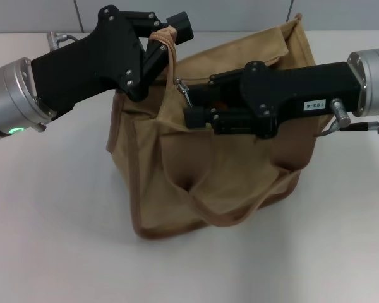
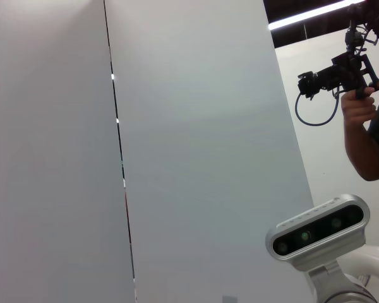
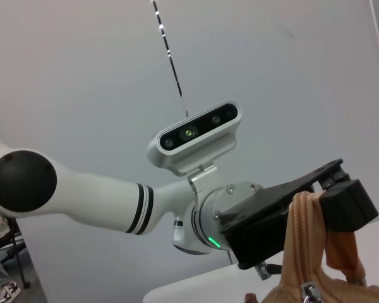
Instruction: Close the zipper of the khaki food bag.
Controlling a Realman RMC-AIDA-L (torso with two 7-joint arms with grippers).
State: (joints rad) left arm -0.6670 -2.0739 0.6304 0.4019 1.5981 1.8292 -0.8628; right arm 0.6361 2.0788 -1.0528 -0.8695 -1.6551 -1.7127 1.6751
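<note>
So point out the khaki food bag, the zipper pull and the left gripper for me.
khaki food bag (image 1: pixel 240 183): head view, front canvas panel.
zipper pull (image 1: pixel 184 93): head view, silver metal tab.
left gripper (image 1: pixel 165 31): head view, between the fingers at the strap handle.

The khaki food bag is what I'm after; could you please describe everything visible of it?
The khaki food bag is a boxy tan canvas tote with brown piped edges, standing slumped on the white table. The left pincer grips a strap handle at its top corner. The right pincer sits at its top opening by the silver zipper pull. Another strap droops down its front.
</note>
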